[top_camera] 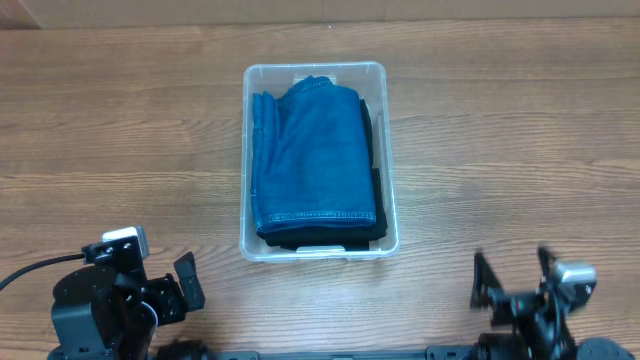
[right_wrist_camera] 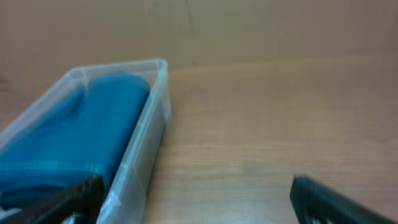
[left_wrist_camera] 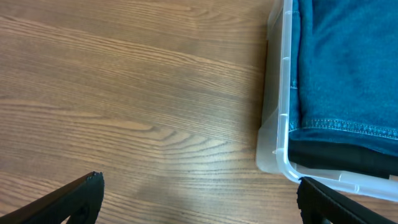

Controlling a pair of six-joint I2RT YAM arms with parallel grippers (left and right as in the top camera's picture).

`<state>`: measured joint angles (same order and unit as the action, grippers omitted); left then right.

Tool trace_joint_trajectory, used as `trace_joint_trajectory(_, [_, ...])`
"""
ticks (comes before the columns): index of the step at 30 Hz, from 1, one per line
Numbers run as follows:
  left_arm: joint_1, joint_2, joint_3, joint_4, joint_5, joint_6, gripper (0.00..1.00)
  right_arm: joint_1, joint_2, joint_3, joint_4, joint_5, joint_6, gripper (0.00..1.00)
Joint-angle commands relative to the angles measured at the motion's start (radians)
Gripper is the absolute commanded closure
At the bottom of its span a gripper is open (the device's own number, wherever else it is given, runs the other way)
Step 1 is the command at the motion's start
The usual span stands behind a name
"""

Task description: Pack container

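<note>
A: Near edge first. Left fingers (top_camera: 187, 282)?
B: Spread wide, nothing between them. They sit over the bare wooden table (top_camera: 500, 130). In the left wrist view one black tip (left_wrist_camera: 81, 199) is in each bottom corner, with wood grain between.
A: Right fingers (top_camera: 483, 282)?
B: Same: parted and empty, at the near right. Their wrist view is blurry, but the gap between the tips (right_wrist_camera: 336, 202) is plain.
A: The container (top_camera: 315, 67)?
B: Mid-table, beyond both arms, between them left to right, and touched by neither. It is clear plastic, upright, with its long side running away from the robot. Its near corner shows at the right edge of the left wrist view (left_wrist_camera: 286, 93).
A: Contents?
B: Folded blue jeans (top_camera: 312, 155) lie flat and fill most of it. A dark garment (top_camera: 320, 240) lies underneath, showing along the near and right edges.
</note>
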<state>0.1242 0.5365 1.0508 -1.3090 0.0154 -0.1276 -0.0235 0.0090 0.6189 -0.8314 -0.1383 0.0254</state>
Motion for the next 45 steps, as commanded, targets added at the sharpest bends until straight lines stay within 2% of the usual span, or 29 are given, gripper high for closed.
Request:
trace_joint_trajectory(1, [-0.006,-0.008,0.000,0.005,0.003,-0.006,0.00,0.006,0.009,-0.222,0.288,-0.005,-0.029,0.00])
trace_joint_trajectory(4, [-0.006,-0.008,0.000,0.005,0.003,-0.006,0.00,0.006,0.009,-0.494,0.840,0.006,-0.033,0.00])
trace_joint_trajectory(5, [-0.006,-0.008,0.000,0.005,0.003,-0.006,0.00,0.006,0.009,-0.568,0.959,0.006,-0.033,0.00])
trace_joint_trajectory(6, [-0.006,-0.008,0.000,0.005,0.003,-0.006,0.00,0.006,0.009,-0.617,0.991,0.008,-0.033,0.00])
trace_joint_trajectory(8, [-0.006,-0.008,0.000,0.005,0.003,-0.006,0.00,0.010,0.009,-0.606,0.768,0.001,-0.032,0.00])
trace_joint_trajectory(37, [-0.006,-0.027,-0.003,0.010,0.005,-0.008,0.00,0.010,0.024,-0.607,0.750,0.025,-0.029,0.00])
trace_joint_trajectory(41, [-0.006,-0.159,-0.138,0.160,0.038,-0.008,0.00,0.010,0.024,-0.607,0.750,0.025,-0.029,0.00])
trace_joint_trajectory(45, [-0.006,-0.367,-0.424,0.387,0.066,-0.009,0.00,0.009,0.024,-0.607,0.750,0.025,-0.029,0.00])
